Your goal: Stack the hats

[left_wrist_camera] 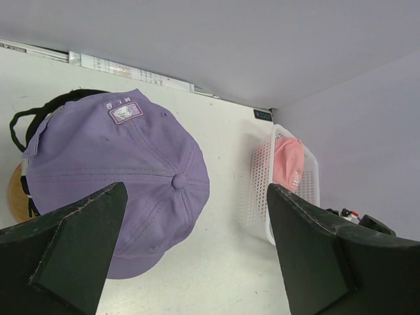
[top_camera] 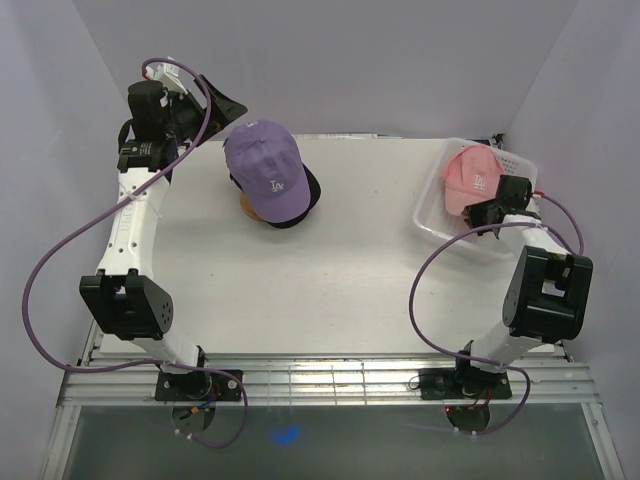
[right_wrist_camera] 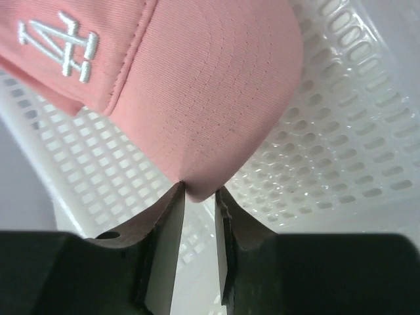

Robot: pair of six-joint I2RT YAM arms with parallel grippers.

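1. Over on the right side of the desk [top_camera: 300,290], the pink cap [top_camera: 468,180] lies inside the white mesh basket [top_camera: 430,218], with its brim pointing toward the near side.
2. It looks light and soft. The cloth crown will crumple and sag under any push, and only the stitched brim holds a shape. Nothing about it seems fragile, and the fabric should not slip much between the pads.
3. The brim is the sensible place to hold it, being flat, fairly stiff and thin enough to pinch. A hold at the very tip leaves the crown hanging free, so a slow lift would likely suit it.
4. The right gripper [right_wrist_camera: 199,193] has its fingers drawn close on the brim's front edge, which sits between the tips. By the look of it, it is still closing on the cap.
5. The basket wall stands just beside that gripper, and the hanging crown could drag on the rim on the way out.
6. Well apart, toward the far left-centre, the lavender cap [top_camera: 265,165] tops a dark cap [top_camera: 300,212] on a wooden stand [top_camera: 248,207] — this looks like the pile to add to.
7. The left gripper [left_wrist_camera: 197,187] hangs above the lavender cap, jaws wide apart and holding nothing.
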